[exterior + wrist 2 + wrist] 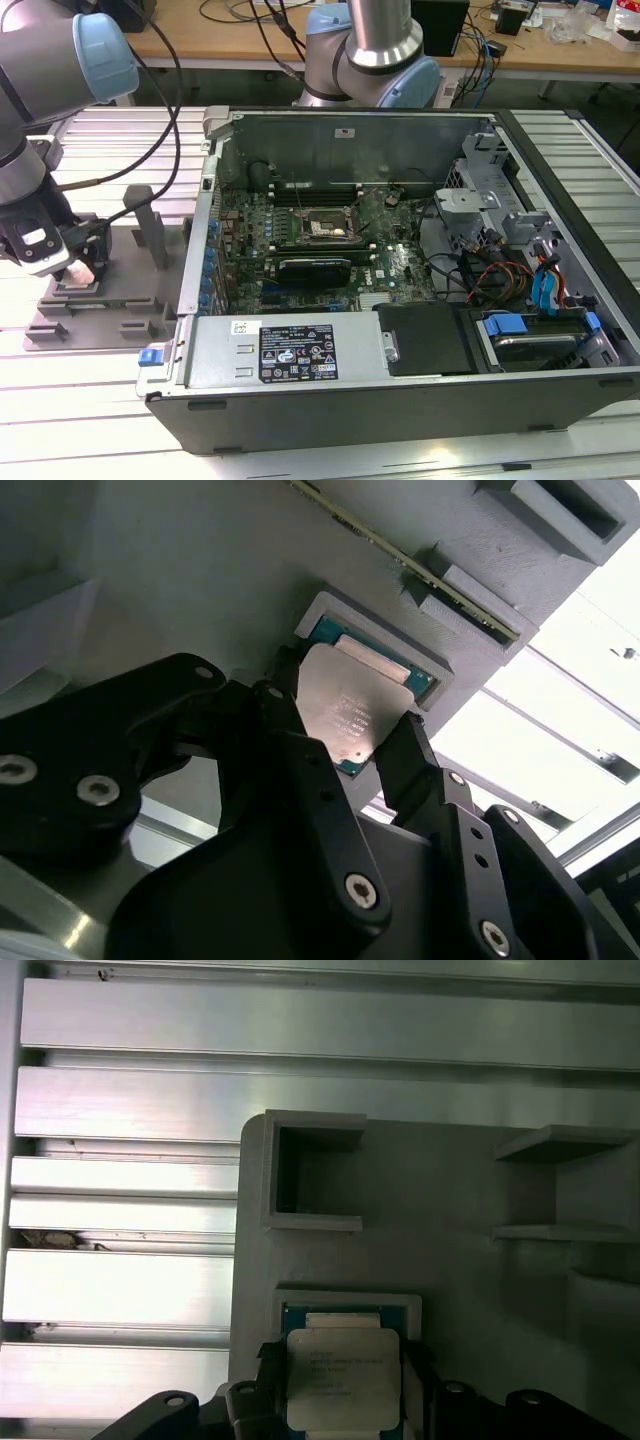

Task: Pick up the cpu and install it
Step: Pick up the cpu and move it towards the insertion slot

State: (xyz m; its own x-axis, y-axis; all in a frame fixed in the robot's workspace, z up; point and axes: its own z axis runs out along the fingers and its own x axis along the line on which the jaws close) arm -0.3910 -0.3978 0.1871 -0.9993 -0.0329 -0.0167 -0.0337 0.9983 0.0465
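- My claw (80, 272) is down at the exterior view's left, over the grey fixture (120, 290) that sits on the slatted metal bench (90, 420).
- In both wrist views the cpu (350, 705) (342, 1375) lies silver side up in the fixture's square pocket, with a green edge showing along its far rim.
- The claw is narrow: its black fingers (410, 755) press against two opposite sides of the cpu.
- The open computer case (400, 400) stands well apart towards the exterior view's right, its motherboard socket (325, 228) uncovered.
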